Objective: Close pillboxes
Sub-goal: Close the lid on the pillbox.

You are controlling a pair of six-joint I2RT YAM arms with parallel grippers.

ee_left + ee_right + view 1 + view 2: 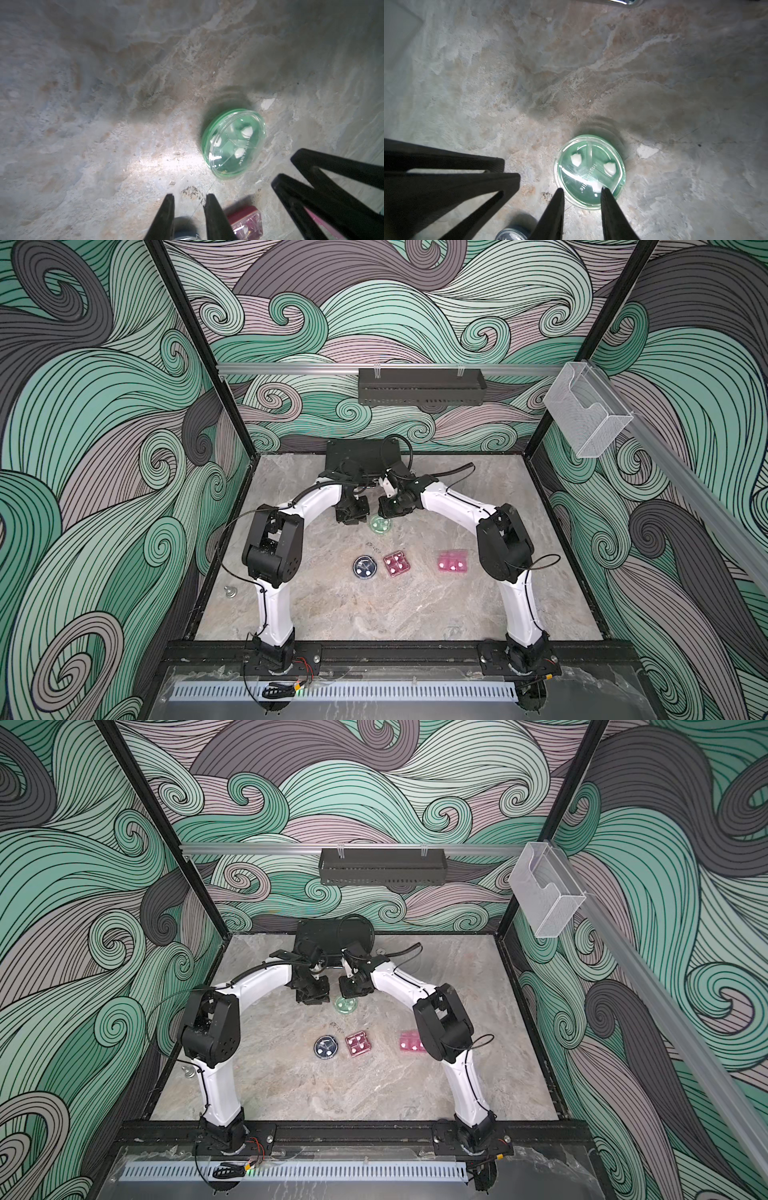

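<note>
Pillboxes are laid out on the marbled worktop (374,614). A round green pillbox (380,525) is set toward the back. Nearer the front, a row is formed by a round dark blue pillbox (365,567), a square dark pink pillbox (397,564) just beside it, and a rectangular light pink pillbox (453,561) farther toward the right arm. Both arms are bent inward above the green one. The left fingers (164,218) are held a little apart, with the edge of the dark blue pillbox seen low between them and the green pillbox lying off to one side, untouched. The right fingers (612,212) are likewise parted and nothing is clasped. Their tips are seen over the near rim of the green pillbox, though contact cannot be judged. A clear lid is seen lying flat over it, with white pills visible beneath. A black case (361,452) is placed at the back edge.
</note>
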